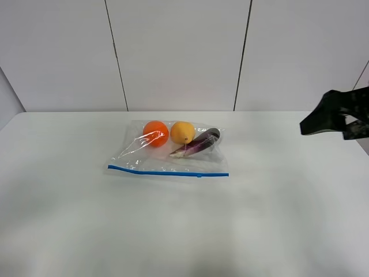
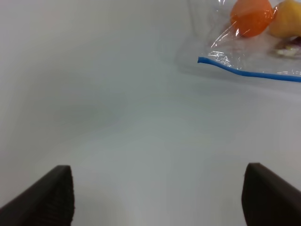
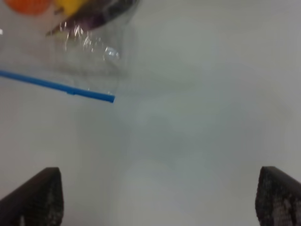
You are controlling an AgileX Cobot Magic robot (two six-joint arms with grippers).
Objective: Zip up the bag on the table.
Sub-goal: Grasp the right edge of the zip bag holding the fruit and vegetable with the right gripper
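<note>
The clear bag [image 1: 167, 153] lies flat near the middle of the white table [image 1: 265, 219]. Its blue zip strip [image 1: 167, 171] runs along the near edge. Inside are an orange [image 1: 155, 133], a yellow fruit [image 1: 183, 132] and a purple aubergine [image 1: 199, 145]. My left gripper [image 2: 160, 202] is open and empty, above bare table, apart from the strip's left end [image 2: 202, 60]. My right gripper [image 3: 157, 200] is open and empty, apart from the strip's right end [image 3: 110, 98]. The right arm [image 1: 337, 112] shows at the right edge of the exterior view; the left arm is out of that view.
A white panelled wall [image 1: 179, 52] stands behind the table's far edge. Bare table surface [image 1: 69, 219] lies to the left, right and front of the bag. Nothing else stands on the table.
</note>
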